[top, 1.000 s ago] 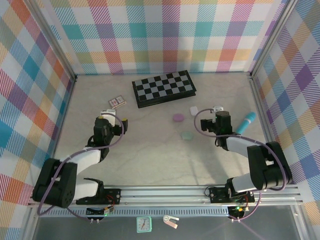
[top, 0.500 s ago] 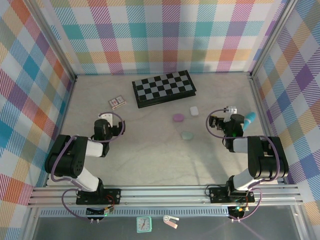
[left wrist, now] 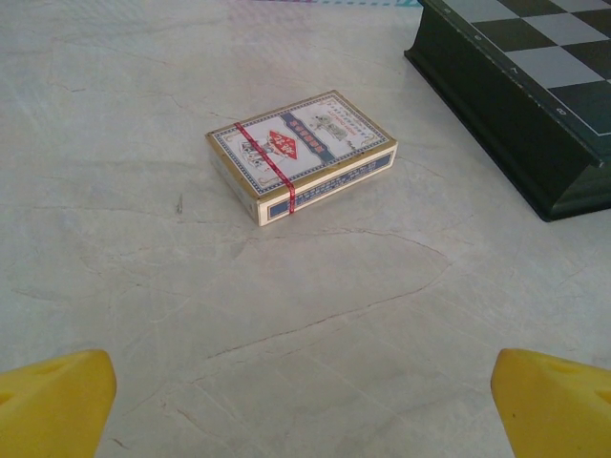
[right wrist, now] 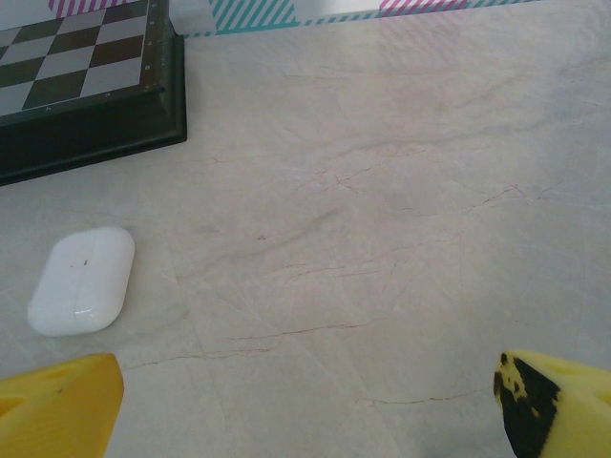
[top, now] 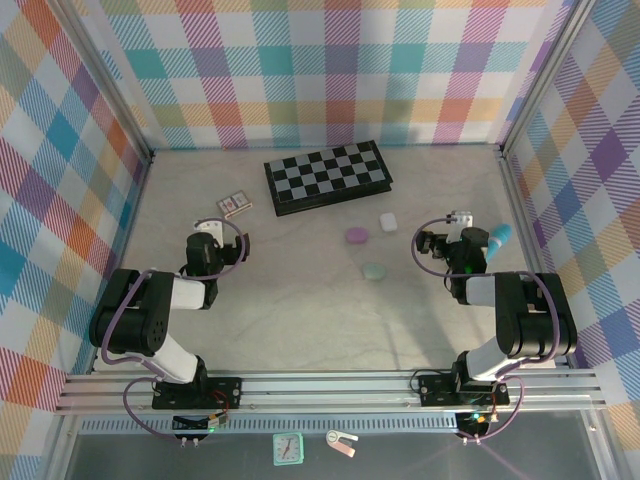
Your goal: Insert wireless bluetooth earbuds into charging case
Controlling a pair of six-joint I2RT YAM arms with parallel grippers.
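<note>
– At the bottom corners of both wrist views, what's cut off?
– Yellow fingertips (left wrist: 52, 401). The left gripper (left wrist: 304, 410) and right gripper (right wrist: 305, 405) gape wide, holding nothing.
– And the wireless bluetooth earbuds?
– Can't make them out. A shut white pebble-shaped plastic case (right wrist: 83, 280) lies beyond the right gripper, short of the black-and-grey chessboard (right wrist: 86, 86).

Folded chessboard (top: 327, 176) at back, banded card deck (top: 235, 205) to its left
</note>
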